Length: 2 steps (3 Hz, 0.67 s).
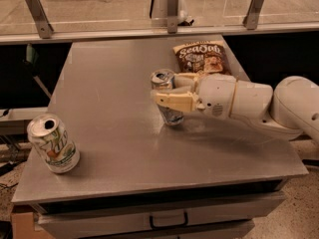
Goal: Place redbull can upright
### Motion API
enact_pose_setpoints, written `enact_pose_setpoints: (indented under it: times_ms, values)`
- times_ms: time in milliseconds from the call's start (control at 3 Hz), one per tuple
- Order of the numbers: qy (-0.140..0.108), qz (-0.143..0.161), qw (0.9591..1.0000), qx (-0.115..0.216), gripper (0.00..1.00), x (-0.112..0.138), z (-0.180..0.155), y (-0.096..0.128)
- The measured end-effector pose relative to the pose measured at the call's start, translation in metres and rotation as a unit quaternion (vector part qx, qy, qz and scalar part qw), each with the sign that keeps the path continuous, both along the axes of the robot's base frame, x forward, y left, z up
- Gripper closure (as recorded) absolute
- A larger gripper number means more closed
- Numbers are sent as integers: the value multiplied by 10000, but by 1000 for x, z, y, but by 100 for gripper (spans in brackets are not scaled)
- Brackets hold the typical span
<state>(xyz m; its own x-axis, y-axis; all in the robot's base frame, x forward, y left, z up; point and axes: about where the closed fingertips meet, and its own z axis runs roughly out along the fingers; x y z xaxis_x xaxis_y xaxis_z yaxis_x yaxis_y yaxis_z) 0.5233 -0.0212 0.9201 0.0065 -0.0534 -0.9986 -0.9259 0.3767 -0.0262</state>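
- My end effector is over the middle of the table, a little toward the right side, and it reaches in from the right on my white arm
- It is opening around the redbull can: one of my cream fingers crosses the can's near side at about mid-height, and the other shows behind the can, just beside its rim
- The redbull can stands close to upright between my fingers, with its silver top and opening facing up and leaning slightly toward the far left
- Its blue-and-silver lower end shows beneath my near finger
- The can's base looks to be at the table surface, with a faint reflection right under it, though I cannot tell whether it rests fully or hangs just above
- A snack bag lies flat at the far right of the table, just behind my end effector; it is brown and orange with white lettering, and my wrist covers its near edge
- A wider white-and-green soda can stands near the front left corner of the table, well apart from the redbull can, with its opened top tilted a bit to the left
- Below the table's front edge is a drawer with a dark handle
- Behind the table a metal rail runs across, with angled posts rising from it
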Motion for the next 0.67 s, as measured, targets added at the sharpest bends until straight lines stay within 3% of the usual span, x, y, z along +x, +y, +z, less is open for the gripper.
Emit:
enact_pose_setpoints:
  times_ms: [333,667]
  values:
    - [11,104,9999,82,59,-6,-9,-4]
    - [21,200,9997,158,29,-13,-18,-10]
